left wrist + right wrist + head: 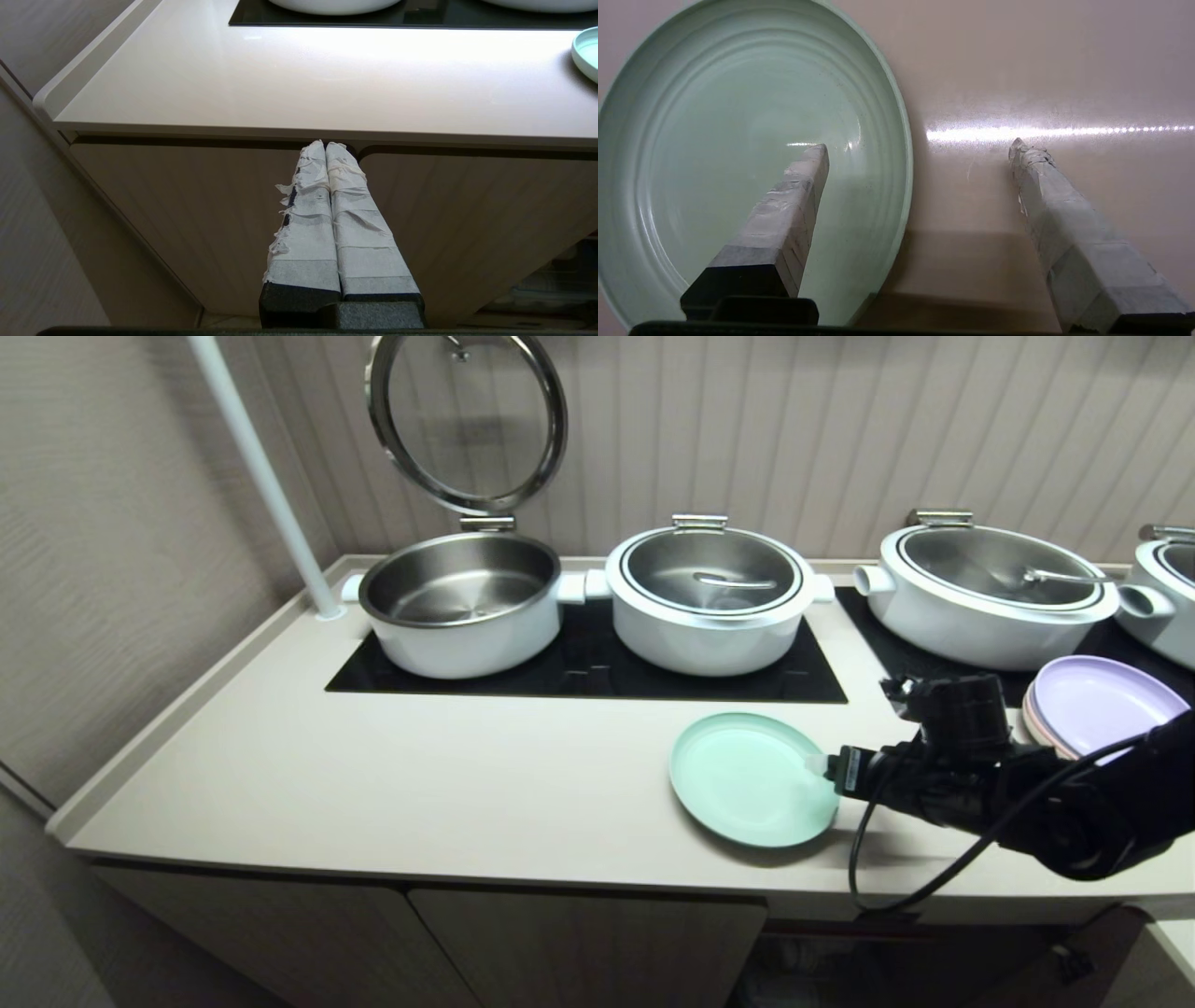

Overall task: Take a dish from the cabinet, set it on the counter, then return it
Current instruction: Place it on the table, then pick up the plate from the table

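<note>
Head view shows us the green plate [747, 779] lying flat on the counter [373, 775], near the front edge and just in front of the right end of the black cooktop panel [579, 672]. Our right gripper [822, 771] reaches in from the right, at the plate's right rim. From the right wrist view we see its two taped fingers [794, 196] spread wide apart: one hangs over the inside of the plate [728, 140], the other stands out over bare counter [1017, 70] beyond the rim, so the rim runs between them. Nothing is clamped; whether the finger over the plate touches its surface we cannot tell.

Our left gripper [325, 145] is parked low in front of the cabinet [187, 210]. Its two taped fingers [308, 224] are pressed together with nothing between them, and their tips point at the seam between two closed doors just under the counter's edge. At the far edge of that view a sliver of the plate [587, 50] shows on the counter top.

On the cooktop stand a steel-lined white pot [457, 607] with its glass lid [467, 420] raised upright, and beside it a second white pot [714, 597] with its lid shut. Further right a third pot [980, 593] sits on another black panel, and a lilac plate [1102, 700] tops a small stack behind our right arm.
</note>
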